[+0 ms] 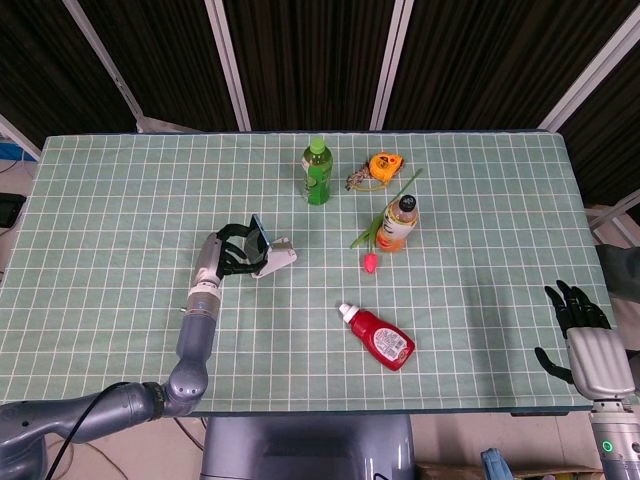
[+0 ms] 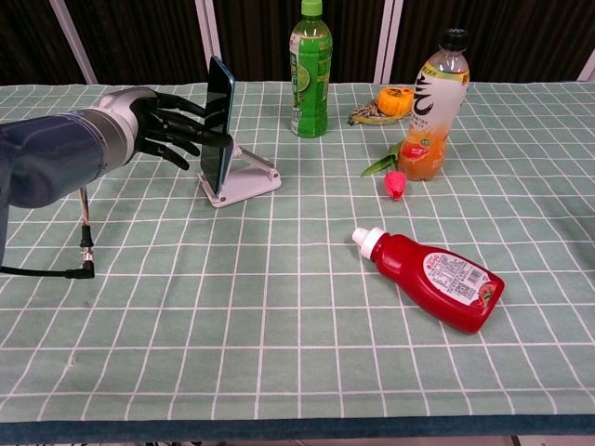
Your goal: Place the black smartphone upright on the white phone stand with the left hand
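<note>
Black smartphone [image 2: 218,123] pinched upright in left hand [image 2: 165,125], lower edge at white phone stand [image 2: 244,182]. Seating step, seemingly; next: settle against the rest, then loosen fingers carefully.

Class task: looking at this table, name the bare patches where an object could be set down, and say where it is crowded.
Free: the near strip in front of the ketchup bottle, and the far-left corner behind the left hand. Crowded: the far middle, around the green bottle, tape measure, orange drink bottle and phone stand.
</note>
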